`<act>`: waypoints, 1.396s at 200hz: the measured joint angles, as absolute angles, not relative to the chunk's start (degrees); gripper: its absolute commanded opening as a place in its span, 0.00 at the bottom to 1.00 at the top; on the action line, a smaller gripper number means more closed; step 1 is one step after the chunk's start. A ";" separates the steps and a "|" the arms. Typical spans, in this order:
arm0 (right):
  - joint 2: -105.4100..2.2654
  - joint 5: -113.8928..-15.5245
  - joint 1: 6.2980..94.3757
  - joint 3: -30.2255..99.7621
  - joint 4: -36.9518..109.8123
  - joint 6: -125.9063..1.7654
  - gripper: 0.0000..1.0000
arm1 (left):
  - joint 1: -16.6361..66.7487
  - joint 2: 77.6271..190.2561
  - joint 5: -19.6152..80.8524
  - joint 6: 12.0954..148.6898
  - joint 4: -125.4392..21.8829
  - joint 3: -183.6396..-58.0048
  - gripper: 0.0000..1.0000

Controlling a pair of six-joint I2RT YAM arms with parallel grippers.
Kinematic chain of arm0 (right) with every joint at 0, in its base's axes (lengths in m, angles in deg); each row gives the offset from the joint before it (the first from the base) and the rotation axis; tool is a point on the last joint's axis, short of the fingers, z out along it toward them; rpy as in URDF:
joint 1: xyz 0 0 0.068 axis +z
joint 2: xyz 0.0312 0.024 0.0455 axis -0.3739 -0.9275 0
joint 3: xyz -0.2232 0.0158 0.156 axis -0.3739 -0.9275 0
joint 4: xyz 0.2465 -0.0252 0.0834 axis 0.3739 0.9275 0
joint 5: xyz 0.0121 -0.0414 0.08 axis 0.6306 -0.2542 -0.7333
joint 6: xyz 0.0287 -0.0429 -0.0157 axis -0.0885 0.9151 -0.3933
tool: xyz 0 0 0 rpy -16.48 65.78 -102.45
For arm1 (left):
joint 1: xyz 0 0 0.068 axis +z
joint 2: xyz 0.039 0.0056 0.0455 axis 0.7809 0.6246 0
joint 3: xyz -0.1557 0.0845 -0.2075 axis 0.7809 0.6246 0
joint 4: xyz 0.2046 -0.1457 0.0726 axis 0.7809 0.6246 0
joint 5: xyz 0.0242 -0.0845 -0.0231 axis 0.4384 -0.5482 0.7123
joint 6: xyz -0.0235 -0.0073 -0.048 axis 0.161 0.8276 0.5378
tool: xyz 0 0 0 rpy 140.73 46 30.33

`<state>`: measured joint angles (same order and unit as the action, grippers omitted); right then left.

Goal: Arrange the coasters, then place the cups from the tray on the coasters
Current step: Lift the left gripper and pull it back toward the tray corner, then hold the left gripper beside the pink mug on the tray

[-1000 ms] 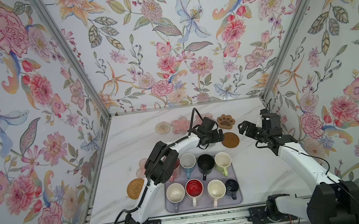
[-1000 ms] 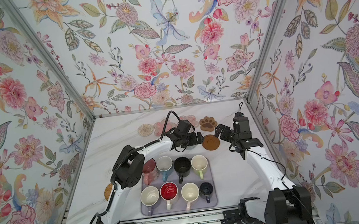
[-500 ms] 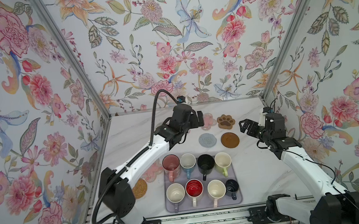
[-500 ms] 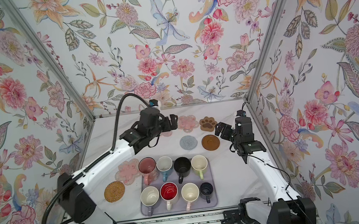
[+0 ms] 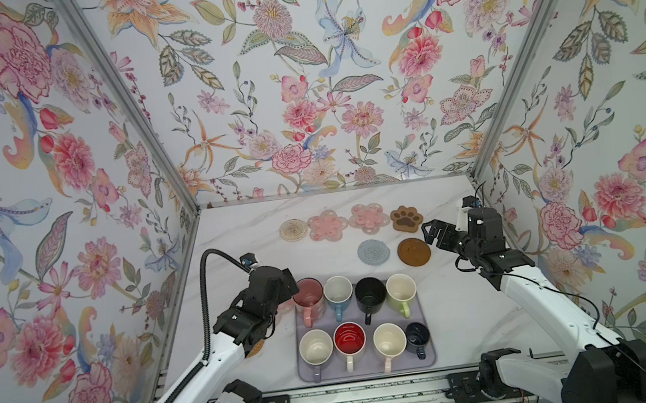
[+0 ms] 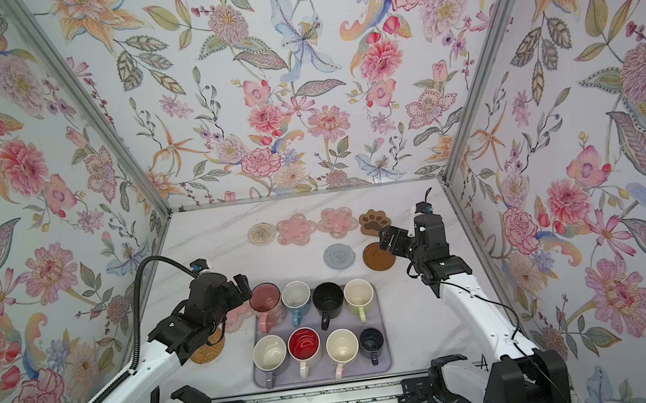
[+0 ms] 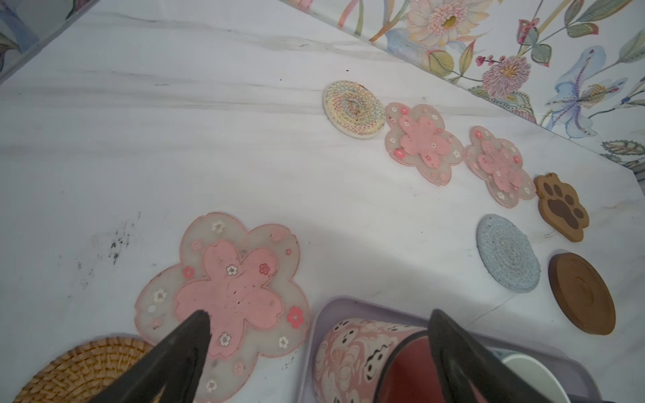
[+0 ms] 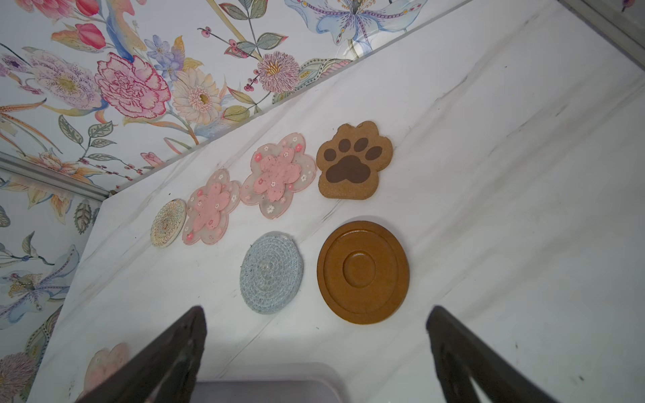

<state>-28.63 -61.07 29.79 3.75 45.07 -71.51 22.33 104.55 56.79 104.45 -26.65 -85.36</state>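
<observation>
Both top views show you the whole table [image 5: 233, 238] from high above its front edge, angled down. Your wrist cameras ride low and close, sharing the paw coaster [image 7: 562, 207].

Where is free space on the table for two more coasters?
Bare table: left of the grey knitted coaster, between the beaded coaster and the tray; also right of the tray. Crowded: left of the tray, with the pink flower coaster, rattan coaster and left gripper.
</observation>
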 measured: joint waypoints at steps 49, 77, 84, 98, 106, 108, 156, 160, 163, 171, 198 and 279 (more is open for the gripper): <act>-30.07 -60.15 31.80 3.75 45.07 -71.11 0.99 | 25.22 102.47 56.77 107.01 -24.62 -83.83 0.99; -30.38 -59.96 32.24 3.80 45.09 -71.09 0.99 | 26.55 100.40 56.46 108.41 -23.75 -82.51 0.99; -30.40 -59.80 32.30 3.80 45.12 -71.07 0.99 | 26.92 99.79 56.02 108.93 -23.72 -81.86 0.99; -30.42 -59.65 32.48 3.80 45.07 -71.09 0.99 | 27.77 99.06 54.91 110.37 -23.57 -80.20 0.99; -30.51 -59.67 32.50 3.82 45.09 -71.11 0.99 | 28.17 99.09 54.08 111.40 -23.20 -79.41 0.99; -30.53 -59.67 32.54 3.82 45.07 -71.11 0.99 | 28.32 99.15 53.86 111.75 -23.02 -79.06 0.99; -30.82 -59.13 33.92 3.91 45.12 -70.92 0.99 | 28.84 99.30 49.14 117.30 -22.24 -73.92 0.99; -30.82 -59.10 34.01 3.91 45.12 -70.92 0.99 | 28.84 99.30 48.96 117.61 -22.24 -73.64 0.99; -30.82 -59.10 33.99 3.91 45.14 -70.92 0.99 | 28.84 99.30 48.68 117.96 -22.26 -73.31 0.99; -30.82 -59.02 34.01 3.91 45.14 -70.89 0.99 | 28.84 99.24 47.98 118.77 -22.50 -72.53 0.99; -30.82 -58.58 34.20 3.91 45.12 -70.92 0.99 | 28.84 99.33 46.12 120.47 -23.88 -70.10 0.99; -30.80 -58.67 35.08 3.91 45.12 -70.92 0.99 | 29.63 103.15 44.44 122.22 -28.71 -69.77 0.99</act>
<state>-30.80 -58.67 35.08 3.91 45.12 -70.92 29.63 103.15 44.44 122.22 -28.71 -69.77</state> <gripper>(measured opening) 0.992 0.989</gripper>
